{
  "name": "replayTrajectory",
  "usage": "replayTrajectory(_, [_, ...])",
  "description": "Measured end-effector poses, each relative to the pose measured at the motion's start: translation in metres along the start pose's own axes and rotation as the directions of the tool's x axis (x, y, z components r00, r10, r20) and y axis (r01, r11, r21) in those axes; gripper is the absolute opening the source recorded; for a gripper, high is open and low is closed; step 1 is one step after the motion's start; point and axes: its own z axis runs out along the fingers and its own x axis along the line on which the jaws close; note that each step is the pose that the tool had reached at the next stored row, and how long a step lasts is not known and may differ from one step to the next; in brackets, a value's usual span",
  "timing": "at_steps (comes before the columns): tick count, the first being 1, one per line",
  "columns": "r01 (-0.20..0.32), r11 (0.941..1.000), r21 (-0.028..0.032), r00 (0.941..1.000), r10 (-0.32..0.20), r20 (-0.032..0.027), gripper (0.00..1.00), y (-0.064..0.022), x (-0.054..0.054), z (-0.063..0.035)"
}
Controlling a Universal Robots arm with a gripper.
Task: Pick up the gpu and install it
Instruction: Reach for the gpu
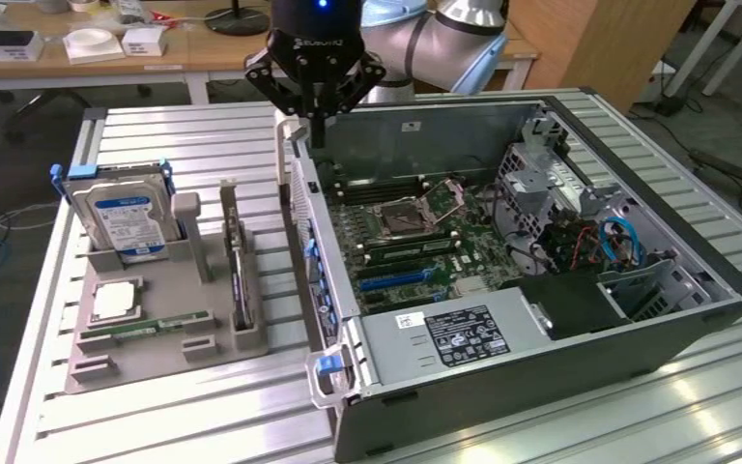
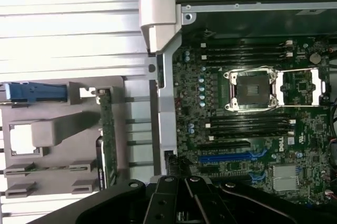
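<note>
Hard drive with a blue label stands upright in a grey holder on the slatted metal tabletop. It is well off to the exterior view's left of the claw and lower down. In front of it in the same holder lie a square silvery chip and a slim green memory stick.

Closer to the claw, but on that same side and well below it, the graphics card stands on edge in a slot of the holder, its long side running alongside the computer case. Nothing touches it.

The claw hangs above the far corner of the case's near-left wall. Its fingers are drawn together and there is nothing between them.

Below the claw and to the exterior view's right, the case lies open on its side, showing the motherboard with its bare processor socket and a blue card slot. Farther right are metal drive cages and blue cables.
</note>
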Motion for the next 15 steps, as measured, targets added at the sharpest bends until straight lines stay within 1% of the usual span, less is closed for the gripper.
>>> replayTrajectory(15, [0.000, 1.0000, 0.0000, 1.0000, 0.000, 0.0000, 0.10, -0.0044, 0.057, -0.0015])
